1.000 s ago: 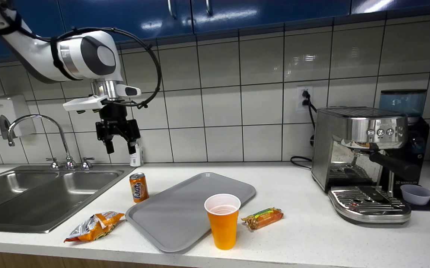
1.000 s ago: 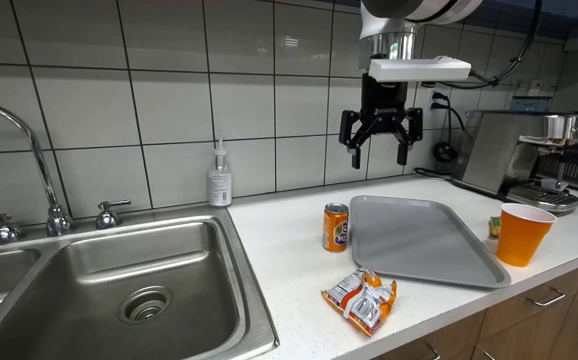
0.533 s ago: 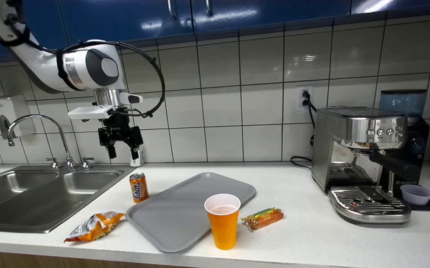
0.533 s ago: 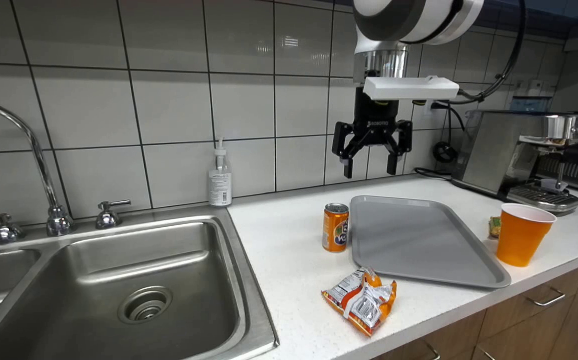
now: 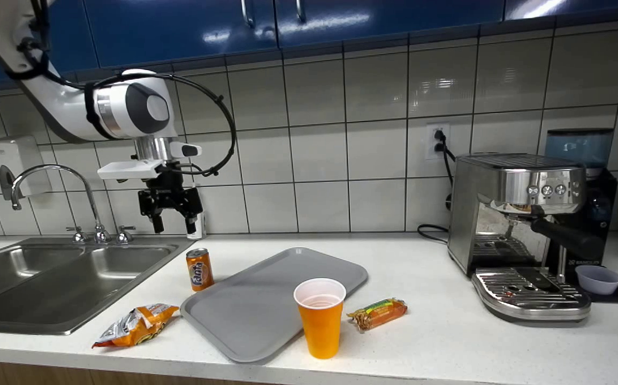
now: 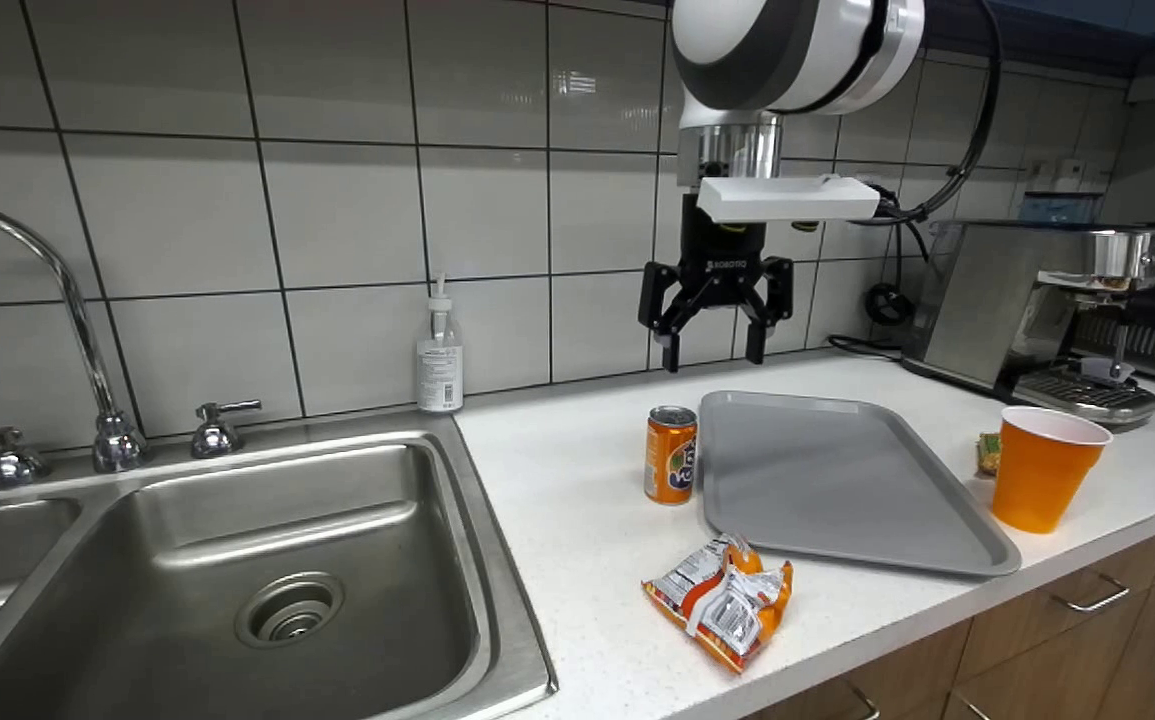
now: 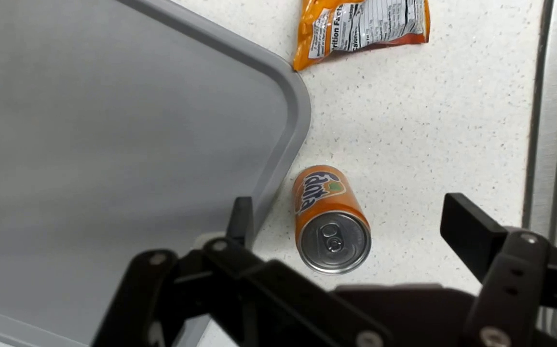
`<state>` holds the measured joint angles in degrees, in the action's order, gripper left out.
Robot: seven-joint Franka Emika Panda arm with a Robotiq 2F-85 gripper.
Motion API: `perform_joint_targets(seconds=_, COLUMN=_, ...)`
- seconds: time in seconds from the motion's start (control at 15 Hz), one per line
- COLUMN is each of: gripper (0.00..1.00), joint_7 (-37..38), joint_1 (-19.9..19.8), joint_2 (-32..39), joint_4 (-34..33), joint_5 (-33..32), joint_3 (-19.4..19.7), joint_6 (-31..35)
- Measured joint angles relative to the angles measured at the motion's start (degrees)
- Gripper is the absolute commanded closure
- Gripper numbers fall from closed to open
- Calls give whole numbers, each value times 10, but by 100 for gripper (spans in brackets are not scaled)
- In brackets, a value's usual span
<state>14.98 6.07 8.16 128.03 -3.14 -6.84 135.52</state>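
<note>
My gripper [image 5: 174,227] is open and empty. It hangs pointing down above the counter. It also shows in an exterior view [image 6: 714,355] and in the wrist view [image 7: 350,214]. The nearest thing is an orange Fanta can [image 7: 331,217], upright on the counter below. In the wrist view it appears between the open fingers, closer to the left one, with no contact. The can also shows in both exterior views [image 5: 199,270] [image 6: 671,456]. A grey tray [image 6: 827,480] lies beside the can. An orange chip bag [image 6: 722,600] lies by the tray's corner.
An orange cup [image 5: 323,327] stands at the tray's edge, with a wrapped snack [image 5: 381,314] beside it. A steel sink [image 6: 507,600], a faucet [image 5: 94,206] and a pump bottle [image 6: 439,360] are on one side. A coffee machine [image 5: 517,214] stands opposite. Tiled wall behind.
My gripper has come down, and in an exterior view it has also shifted left, nearer to above the can. It has stayed open. The things on the counter have not moved.
</note>
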Motion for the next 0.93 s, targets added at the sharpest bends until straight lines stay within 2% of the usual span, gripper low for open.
perform_joint_targets(seconds=0.53, gripper=0, joint_7=1, joint_1=7, joint_2=49, joint_4=-42, joint_5=-38, joint_3=12, joint_6=0)
perform_joint_targets(seconds=0.93, gripper=0, joint_7=-7, joint_1=8, joint_2=85, joint_4=-70, joint_5=-40, joint_3=18, joint_6=0)
